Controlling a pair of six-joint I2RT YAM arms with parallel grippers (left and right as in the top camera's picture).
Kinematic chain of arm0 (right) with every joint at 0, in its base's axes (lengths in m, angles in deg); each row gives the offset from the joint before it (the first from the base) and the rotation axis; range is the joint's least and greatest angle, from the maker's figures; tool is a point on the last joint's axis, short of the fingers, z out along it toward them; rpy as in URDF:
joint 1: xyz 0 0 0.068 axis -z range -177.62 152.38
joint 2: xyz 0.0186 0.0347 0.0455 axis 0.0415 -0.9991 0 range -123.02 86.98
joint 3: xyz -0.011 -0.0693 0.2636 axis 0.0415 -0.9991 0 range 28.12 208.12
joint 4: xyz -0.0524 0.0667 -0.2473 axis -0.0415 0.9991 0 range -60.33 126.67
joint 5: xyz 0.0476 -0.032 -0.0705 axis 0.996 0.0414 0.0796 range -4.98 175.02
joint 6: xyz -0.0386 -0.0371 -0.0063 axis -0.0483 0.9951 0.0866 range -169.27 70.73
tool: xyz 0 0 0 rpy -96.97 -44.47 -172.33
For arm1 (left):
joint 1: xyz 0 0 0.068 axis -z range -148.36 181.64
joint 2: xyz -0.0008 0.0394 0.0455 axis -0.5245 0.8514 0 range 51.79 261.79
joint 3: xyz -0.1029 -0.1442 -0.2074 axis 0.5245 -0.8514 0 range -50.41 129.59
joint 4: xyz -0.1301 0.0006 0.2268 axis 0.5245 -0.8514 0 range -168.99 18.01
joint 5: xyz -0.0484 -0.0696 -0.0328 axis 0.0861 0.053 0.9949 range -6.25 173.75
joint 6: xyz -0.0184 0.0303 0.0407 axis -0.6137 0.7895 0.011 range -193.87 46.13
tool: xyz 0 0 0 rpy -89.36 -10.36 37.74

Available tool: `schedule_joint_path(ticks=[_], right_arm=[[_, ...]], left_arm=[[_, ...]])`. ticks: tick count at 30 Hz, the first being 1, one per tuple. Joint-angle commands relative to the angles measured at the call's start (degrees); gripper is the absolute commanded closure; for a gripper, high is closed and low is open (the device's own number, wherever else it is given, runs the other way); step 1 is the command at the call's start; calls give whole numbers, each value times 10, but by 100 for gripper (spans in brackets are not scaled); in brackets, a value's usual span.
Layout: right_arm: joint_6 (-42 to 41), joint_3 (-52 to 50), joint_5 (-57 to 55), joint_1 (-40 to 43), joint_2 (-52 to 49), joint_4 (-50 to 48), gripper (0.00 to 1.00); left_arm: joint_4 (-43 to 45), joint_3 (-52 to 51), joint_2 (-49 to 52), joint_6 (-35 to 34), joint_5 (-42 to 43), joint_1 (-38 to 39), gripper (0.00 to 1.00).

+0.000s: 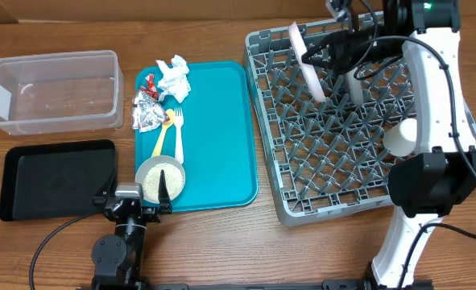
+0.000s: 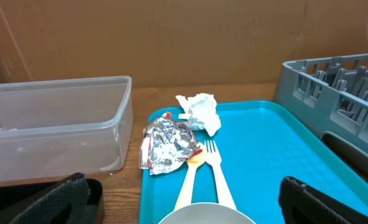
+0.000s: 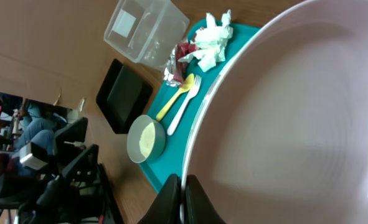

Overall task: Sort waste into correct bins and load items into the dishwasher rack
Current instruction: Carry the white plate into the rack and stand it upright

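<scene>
My right gripper (image 1: 318,55) is shut on the rim of a white plate (image 1: 310,68), held on edge over the far-left part of the grey dishwasher rack (image 1: 334,161). The plate (image 3: 296,112) fills the right half of the right wrist view, with the fingers (image 3: 182,199) pinching its rim. A small white cup (image 1: 400,137) lies in the rack. My left gripper (image 1: 133,205) is open and empty just in front of the pale bowl of rice-like grains (image 1: 160,177) on the teal tray (image 1: 221,121). The napkin (image 1: 173,78), foil wrappers (image 1: 147,109), yellow cutlery (image 1: 165,133) and white fork (image 1: 178,133) lie on that tray.
The clear tub (image 1: 52,89) stands at the far left and the black tray (image 1: 56,177) lies in front of it. Another pale piece (image 1: 356,87) stands on edge among the rack's pegs. The right arm's base stands in front of the rack, at the picture's near edge.
</scene>
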Motion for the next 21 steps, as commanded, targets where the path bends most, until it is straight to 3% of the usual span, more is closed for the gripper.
schedule_joint_path(ticks=[1, 21], right_arm=[[7, -19, 14, 4, 19, -20, 96], [3, -48, -14, 43, 19, -55, 96]], left_arm=[[2, -2, -4, 5, 3, -2, 0], [1, -2, -4, 5, 3, -2, 0]])
